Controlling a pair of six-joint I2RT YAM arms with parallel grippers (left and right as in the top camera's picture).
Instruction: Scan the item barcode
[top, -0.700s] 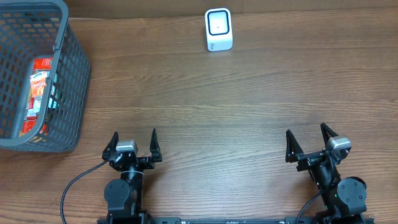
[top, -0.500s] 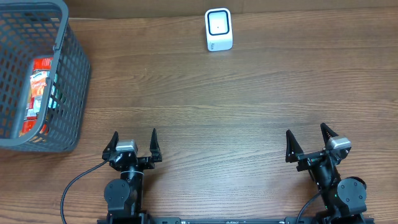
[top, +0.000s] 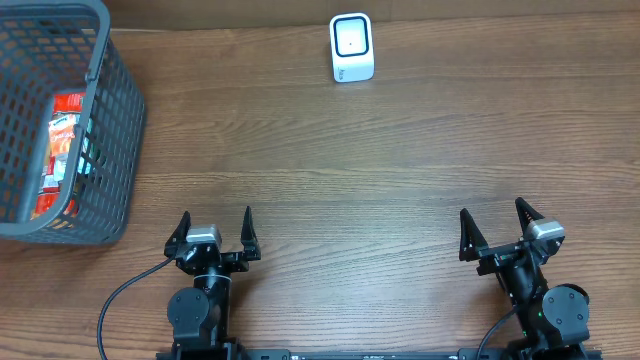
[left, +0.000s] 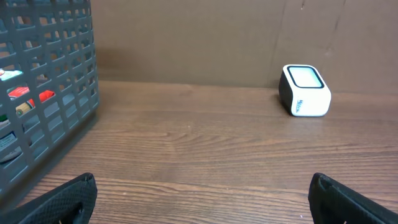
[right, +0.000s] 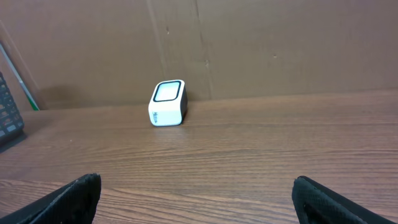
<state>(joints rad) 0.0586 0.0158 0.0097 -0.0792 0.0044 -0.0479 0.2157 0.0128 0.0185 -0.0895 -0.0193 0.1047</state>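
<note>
A red and white packet lies inside the grey basket at the far left; through the basket wall it shows as red patches. The white barcode scanner stands at the back of the table, also visible as a white scanner and a white scanner in the wrist views. My left gripper rests open near the front edge, nothing between its fingers. My right gripper is open and empty too, at the front right.
A brown cardboard wall backs the wooden table. The basket wall rises close on the left of my left gripper. A black cable runs from the left arm base.
</note>
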